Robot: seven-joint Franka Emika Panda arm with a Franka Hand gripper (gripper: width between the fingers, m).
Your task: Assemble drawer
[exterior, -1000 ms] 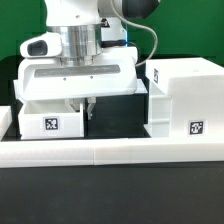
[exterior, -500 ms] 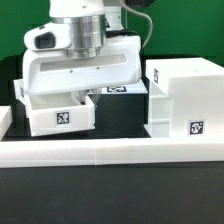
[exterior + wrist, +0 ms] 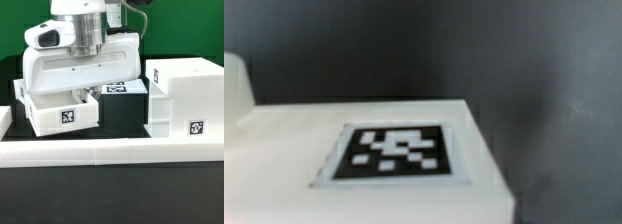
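So the arm's big white hand is hunched right over the front tray (image 3: 62, 117), which sits tipped a bit, with its tag facing the camera. The gripper (image 3: 87, 97) pokes down at the tray's right wall, around 1 to 2 o'clock from that tag. The fingers peek out below the hand body, and the claw is pinched on the wall.

In the exterior view, the second tray (image 3: 118, 88) peeks out at about 10 o'clock from the first, mostly hidden behind the hand. The boxy casing (image 3: 185, 95) stands at 3 o'clock, close to the trays with a dark gap between. A long white border bar (image 3: 110, 153) runs across at 6 o'clock, with black table (image 3: 110, 195) in front of it.

The wrist view is blurry: just a white tagged piece (image 3: 295, 130) against dark grey, maybe a tray.
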